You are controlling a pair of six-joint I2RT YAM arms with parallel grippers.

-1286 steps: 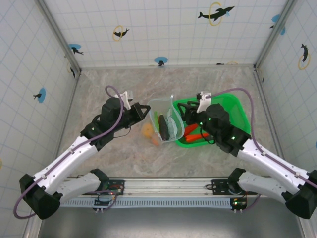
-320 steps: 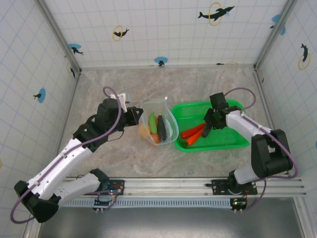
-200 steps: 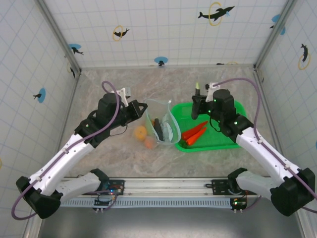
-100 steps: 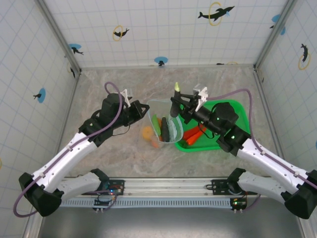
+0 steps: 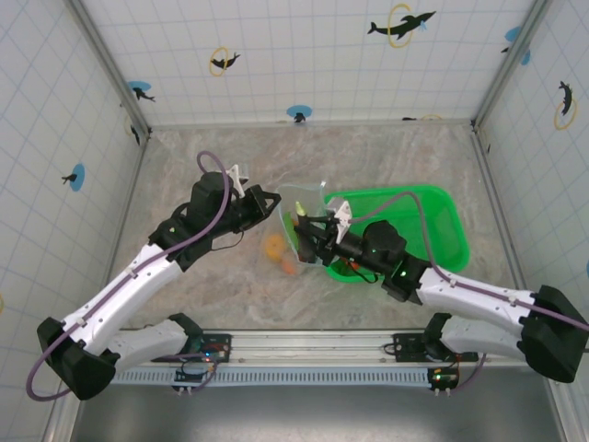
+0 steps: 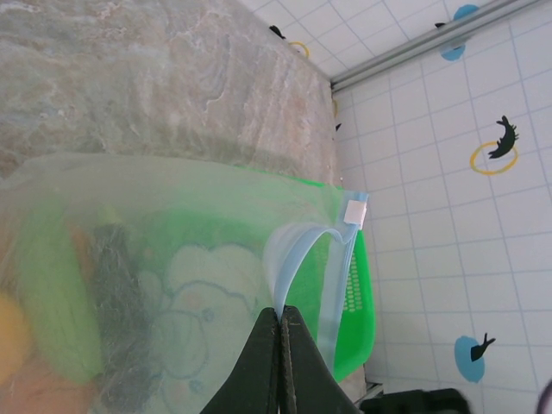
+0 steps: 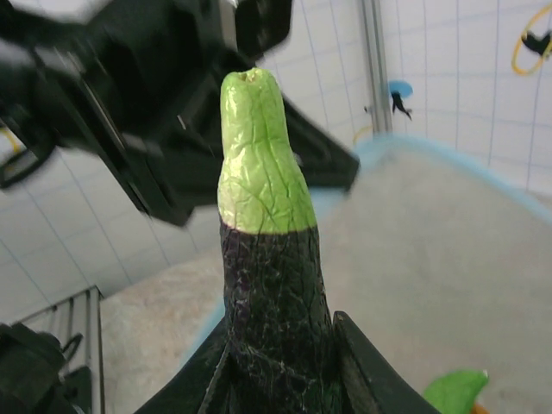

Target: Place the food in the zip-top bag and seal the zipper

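Note:
The zip-top bag [image 5: 296, 207] stands open beside the green basket, and my left gripper [image 5: 268, 200] is shut on its rim. In the left wrist view those jaws [image 6: 281, 312] pinch the pale blue zipper [image 6: 297, 250]. Through the elephant-print film I see a green cucumber [image 6: 52, 293], a dark long piece [image 6: 112, 302] and orange food [image 6: 9, 336]. My right gripper [image 5: 318, 232] is shut on a dark eggplant-like piece [image 7: 272, 285] with a light green tip [image 5: 300, 215], held at the bag's mouth and pointing at the left gripper. Two orange round pieces [image 5: 274, 245] show at the bag's left foot.
The green plastic basket [image 5: 428, 216] sits right of the bag, partly covered by my right arm. Tiled walls close the table at the back and on both sides. Bare marble tabletop [image 5: 212, 157] lies behind and left of the bag.
My right gripper has carried the dark piece from above the basket leftward and down to the bag's mouth. The left gripper has kept its hold on the zipper, shifting slightly.

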